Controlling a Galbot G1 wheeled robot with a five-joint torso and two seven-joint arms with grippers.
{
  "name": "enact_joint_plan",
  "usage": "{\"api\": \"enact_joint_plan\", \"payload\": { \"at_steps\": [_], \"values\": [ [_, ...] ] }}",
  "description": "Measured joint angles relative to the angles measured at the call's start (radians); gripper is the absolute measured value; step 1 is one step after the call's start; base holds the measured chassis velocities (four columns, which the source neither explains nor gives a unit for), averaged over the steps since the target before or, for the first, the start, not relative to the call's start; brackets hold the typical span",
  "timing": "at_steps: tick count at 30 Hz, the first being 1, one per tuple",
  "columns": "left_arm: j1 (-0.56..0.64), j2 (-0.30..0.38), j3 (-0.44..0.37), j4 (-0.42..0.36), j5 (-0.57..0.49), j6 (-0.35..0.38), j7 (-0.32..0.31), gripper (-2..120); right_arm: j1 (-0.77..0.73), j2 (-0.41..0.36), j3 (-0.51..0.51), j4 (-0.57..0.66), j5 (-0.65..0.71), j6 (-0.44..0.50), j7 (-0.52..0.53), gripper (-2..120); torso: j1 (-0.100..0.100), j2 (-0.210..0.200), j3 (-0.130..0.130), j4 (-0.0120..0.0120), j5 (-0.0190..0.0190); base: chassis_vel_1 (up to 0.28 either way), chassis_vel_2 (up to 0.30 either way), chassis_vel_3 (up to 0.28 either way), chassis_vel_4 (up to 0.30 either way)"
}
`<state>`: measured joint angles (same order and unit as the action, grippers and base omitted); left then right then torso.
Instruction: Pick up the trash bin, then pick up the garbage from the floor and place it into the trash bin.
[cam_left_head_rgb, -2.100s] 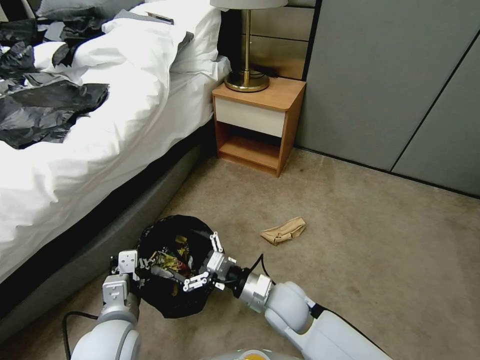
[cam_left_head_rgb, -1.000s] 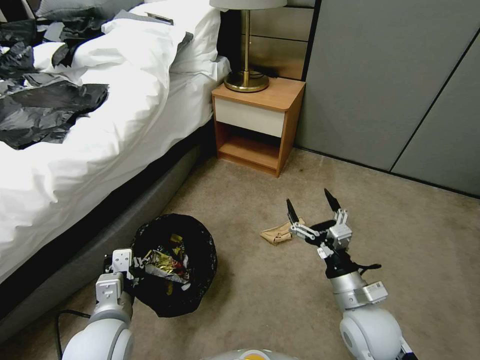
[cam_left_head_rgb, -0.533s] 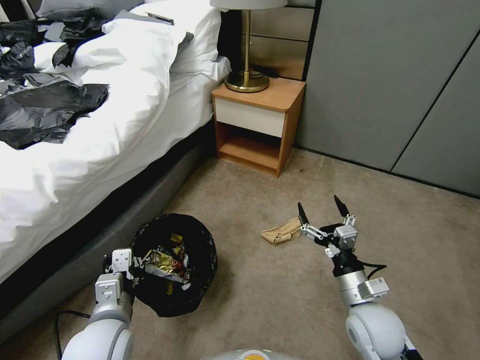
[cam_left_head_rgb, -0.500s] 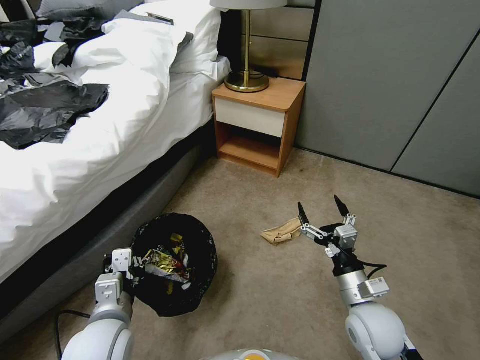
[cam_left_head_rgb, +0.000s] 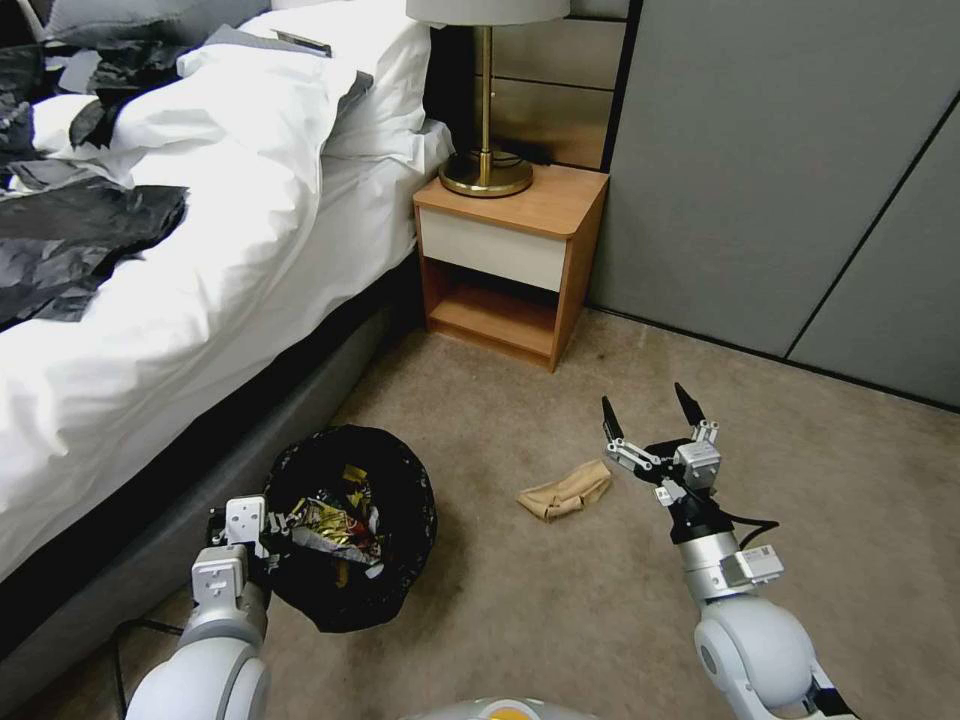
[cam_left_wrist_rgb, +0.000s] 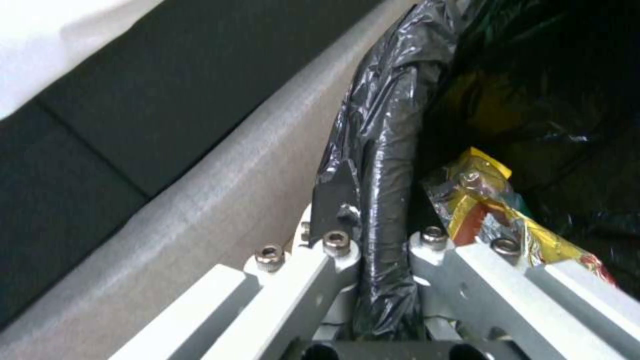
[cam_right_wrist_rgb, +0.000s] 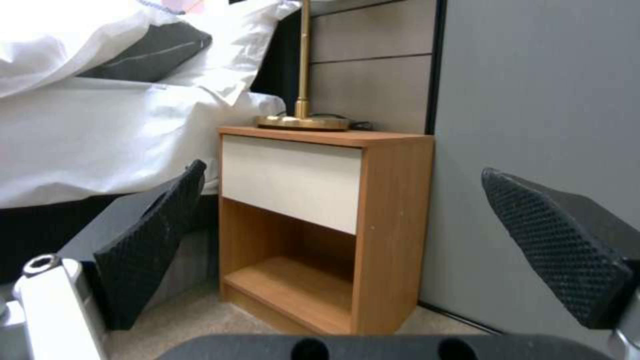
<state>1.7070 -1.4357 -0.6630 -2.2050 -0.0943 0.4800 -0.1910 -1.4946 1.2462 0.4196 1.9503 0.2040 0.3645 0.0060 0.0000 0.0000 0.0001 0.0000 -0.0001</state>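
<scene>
Trash bin (cam_left_head_rgb: 350, 530), black-lined and holding wrappers (cam_left_head_rgb: 335, 525), is held off the floor (cam_left_head_rgb: 520, 620) beside the bed (cam_left_head_rgb: 150, 330); its rim is pinched by left gripper (cam_left_head_rgb: 262, 533) fingers. Brown paper bag (cam_left_head_rgb: 563, 490) is seen lying on the carpet. Right gripper (cam_left_head_rgb: 650, 412) is raised just right of it, fingers spread wide, apart from the bag.
</scene>
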Motion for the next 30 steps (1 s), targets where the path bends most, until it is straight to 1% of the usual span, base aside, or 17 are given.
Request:
{"api": "enact_joint_plan", "payload": {
  "at_steps": [6,11,13,14,17,18,19,20,22,23,24,25,26,27,29,30],
  "values": [
    [-0.001,0.0,-0.001,0.0,0.0,-0.001,0.0,1,0.008,0.001,-0.002,-0.004,-0.006,0.006,-0.015,100,0.0,0.0,0.0,0.0,0.0001,-0.049,0.063,0.064,-0.057],
    [-0.001,0.0,-0.001,0.001,0.0,-0.002,0.0,1,0.017,-0.008,0.001,-0.023,-0.011,0.022,-0.033,100,0.0,0.0,0.0,-0.0001,0.0002,0.0,0.0,0.0,0.0],
    [-0.001,0.0,0.001,0.002,0.0,-0.003,0.0,1,0.027,-0.039,0.007,-0.046,-0.033,0.024,-0.053,100,0.0,0.0,0.0,0.0,0.0001,0.0,0.0,0.0,0.0],
    [-0.001,0.0,0.001,0.002,0.0,-0.003,0.0,1,0.027,-0.039,0.007,-0.046,-0.033,0.024,-0.053,100,0.0,0.0,0.0,0.0,0.0001,0.0,0.0,0.0,0.0],
    [0.0,0.001,0.006,0.004,0.0,-0.004,0.0,1,0.056,-0.105,0.007,-0.101,-0.079,0.022,-0.088,100,0.0,0.0,0.0,0.0,0.0004,0.0,0.0,0.0,0.0],
    [0.001,0.0,0.009,0.004,0.001,-0.006,0.0,1,0.073,-0.14,0.0,-0.13,-0.104,0.02,-0.102,100,0.0,0.0,0.0,-0.0001,0.0003,0.0,0.0,0.0,0.0],
    [0.001,0.0,0.009,0.004,0.001,-0.006,0.0,1,0.073,-0.14,0.0,-0.13,-0.104,0.02,-0.102,100,0.0,0.0,0.0,-0.0001,0.0003,0.0,0.0,0.0,0.0],
    [0.003,0.0,0.011,0.004,0.002,-0.007,0.001,1,0.093,-0.173,-0.01,-0.159,-0.129,0.012,-0.122,100,0.0,0.0,0.0,-0.0001,0.0003,0.0,0.0,0.0,0.0],
    [0.004,0.0,0.013,0.004,0.003,-0.008,0.001,1,0.123,-0.212,-0.027,-0.204,-0.174,0.002,-0.16,100,0.0,0.0,0.0,0.0001,0.0001,0.0,0.0,0.0,0.0],
    [0.004,0.0,0.013,0.004,0.003,-0.008,0.001,1,0.123,-0.212,-0.027,-0.204,-0.174,0.002,-0.16,100,0.0,0.0,0.0,0.0001,0.0001,0.0,0.0,0.0,0.0],
    [0.005,0.0,0.015,0.004,0.004,-0.008,0.001,1,0.152,-0.24,-0.048,-0.247,-0.224,-0.008,-0.197,100,0.0,0.0,0.0,0.0,0.0002,0.0,0.0,0.0,0.0],
    [0.005,0.0,0.016,0.004,0.005,-0.008,0.001,1,0.165,-0.248,-0.058,-0.264,-0.242,-0.012,-0.21,100,0.0,0.0,0.0,0.0,0.0002,0.0,0.0,0.0,0.0],
    [0.006,-0.001,0.018,0.006,0.008,-0.008,0.002,1,0.196,-0.265,-0.091,-0.31,-0.289,-0.016,-0.239,100,0.0,0.0,0.0,0.0,0.0003,0.0,0.0,0.0,0.0],
    [0.006,-0.001,0.018,0.006,0.008,-0.008,0.002,1,0.196,-0.265,-0.091,-0.31,-0.289,-0.016,-0.239,100,0.0,0.0,0.0,0.0,0.0003,0.0,0.0,0.0,0.0],
    [0.007,-0.005,0.022,0.011,0.012,-0.009,0.002,1,0.252,-0.275,-0.146,-0.393,-0.382,-0.009,-0.265,100,0.0,0.0,0.0,-0.0002,0.0002,0.0,0.0,0.0,0.0],
    [0.007,-0.005,0.022,0.011,0.012,-0.009,0.002,1,0.252,-0.275,-0.146,-0.393,-0.382,-0.009,-0.265,100,0.0,0.0,0.0,-0.0002,0.0002,0.0,0.0,0.0,0.0]
  ]
}}
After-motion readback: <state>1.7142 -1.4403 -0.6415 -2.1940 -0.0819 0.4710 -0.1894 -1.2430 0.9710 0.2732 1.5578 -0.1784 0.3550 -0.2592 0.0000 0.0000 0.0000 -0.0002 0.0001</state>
